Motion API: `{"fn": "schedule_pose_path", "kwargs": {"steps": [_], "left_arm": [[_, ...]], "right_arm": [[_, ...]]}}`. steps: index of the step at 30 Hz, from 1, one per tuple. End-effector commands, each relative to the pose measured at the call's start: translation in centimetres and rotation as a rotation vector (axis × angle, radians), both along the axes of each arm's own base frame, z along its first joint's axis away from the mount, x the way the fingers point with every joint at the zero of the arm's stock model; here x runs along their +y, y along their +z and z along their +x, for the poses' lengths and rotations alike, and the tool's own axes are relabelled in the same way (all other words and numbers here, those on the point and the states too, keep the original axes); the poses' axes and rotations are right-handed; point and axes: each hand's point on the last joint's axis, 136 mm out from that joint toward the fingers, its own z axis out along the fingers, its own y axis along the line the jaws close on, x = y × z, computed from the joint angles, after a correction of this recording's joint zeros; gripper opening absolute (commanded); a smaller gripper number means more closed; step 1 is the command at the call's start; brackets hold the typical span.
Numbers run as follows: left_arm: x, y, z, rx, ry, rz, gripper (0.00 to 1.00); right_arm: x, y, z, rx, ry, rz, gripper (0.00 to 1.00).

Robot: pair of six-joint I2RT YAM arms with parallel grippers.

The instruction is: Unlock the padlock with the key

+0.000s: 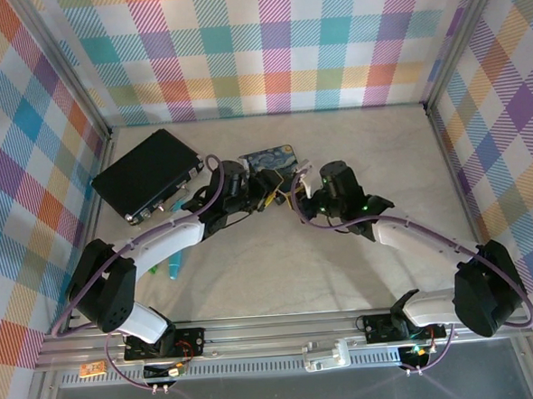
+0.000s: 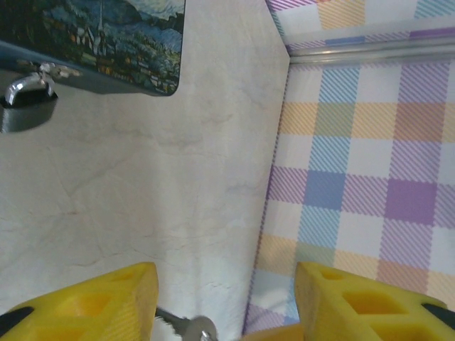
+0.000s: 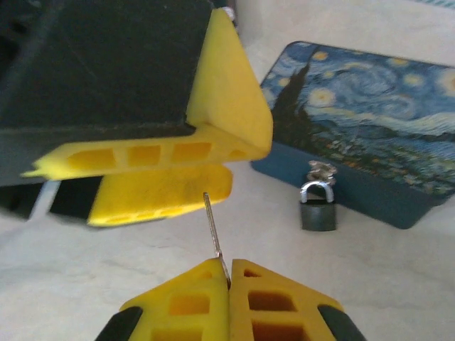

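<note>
The thin grey key [image 3: 213, 226] stands upright, its head pinched in my right gripper [image 3: 229, 278], which is shut on it. The key's tip reaches the lower of my left gripper's yellow fingers [image 3: 167, 190]. In the left wrist view my left gripper [image 2: 226, 302] is open, and the key [image 2: 186, 328] lies beside its left finger. The small dark padlock [image 3: 317, 207] with its silver shackle hangs on the hasp of the blue painted tin [image 3: 370, 121]. The padlock [image 2: 27, 108] sits at that view's upper left. From above, both grippers [image 1: 287, 195] meet just in front of the tin [image 1: 269, 159].
A black case [image 1: 147, 173] lies at the back left. A light-blue pen [image 1: 176, 268] rests by the left arm. Plaid walls [image 2: 370, 177] close the table on three sides. Bare tabletop [image 1: 280, 271] stretches in front of the grippers.
</note>
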Motion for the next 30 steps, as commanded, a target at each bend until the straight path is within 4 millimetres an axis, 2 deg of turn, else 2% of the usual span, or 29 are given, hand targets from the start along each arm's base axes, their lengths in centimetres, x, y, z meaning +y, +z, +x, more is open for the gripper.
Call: {"fn": "schedule_pose_path", "kwargs": {"steps": [1,15,20,27,30], "left_arm": [[-0.4,0.3,0.6,0.048,0.084,-0.089,0.52],[-2.0,-0.7,1.3,0.078,0.098,-0.164,0.45],[-2.0,-0.9,1.5,0.077,0.102,-0.165,0.3],[-1.7,-1.4,1.5,0.082,0.115,-0.147,0.2],[-1.6,-1.7,1.6,0.084,0.118,-0.141,0.13]], "right_arm": [[-1.2,0.9,2.3,-0.157,-0.099,-0.078,0.0],[0.8,0.0,1.5,-0.211,-0.007,-0.122,0.0],[0.9,-0.4,1.4,-0.225,-0.002,-0.157,0.0],[0.7,-0.9,1.3,-0.227,0.002,-0.184,0.0],[0.6,-1.0,1.3,-0.232,0.001,-0.194,0.0]]}}
